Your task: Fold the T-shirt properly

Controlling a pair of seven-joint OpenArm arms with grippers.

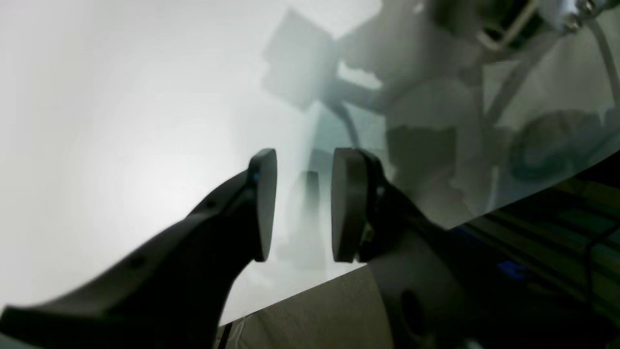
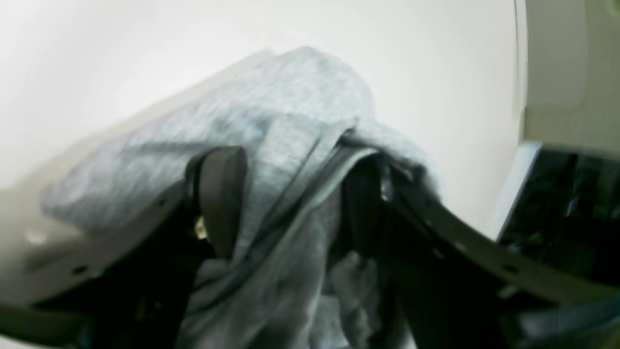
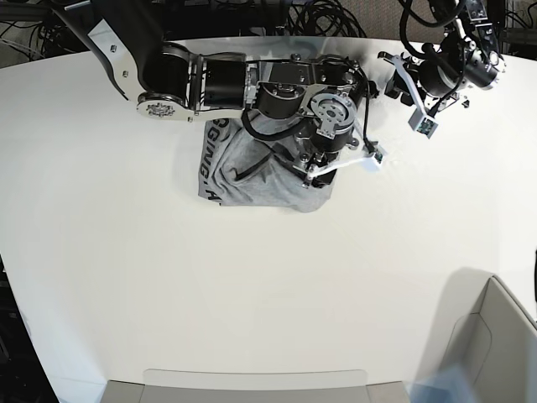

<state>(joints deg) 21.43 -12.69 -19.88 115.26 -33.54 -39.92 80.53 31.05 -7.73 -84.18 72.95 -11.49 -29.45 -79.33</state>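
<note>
Right jaws (image 2: 290, 198) grasp a bunched wad of shirt (image 3: 252, 176); thick layers between them may slip or drag. Left jaws (image 1: 302, 203) stand released, empty.

T-shirt (image 2: 290, 145): heather-grey knit cloth, soft, matt, finely flecked, creased; black printed lettering along one edge in the base view.
Table (image 3: 252, 294): white, smooth, faintly glossy, mirroring the arm in the left wrist view.
Left gripper (image 1: 302, 206): black matt plastic fingers, flat dull grey pads.
Right gripper (image 2: 290, 203): same dark matt plastic.
Right arm (image 3: 201, 80): glossy black housings, brushed silver metal discs.
</note>
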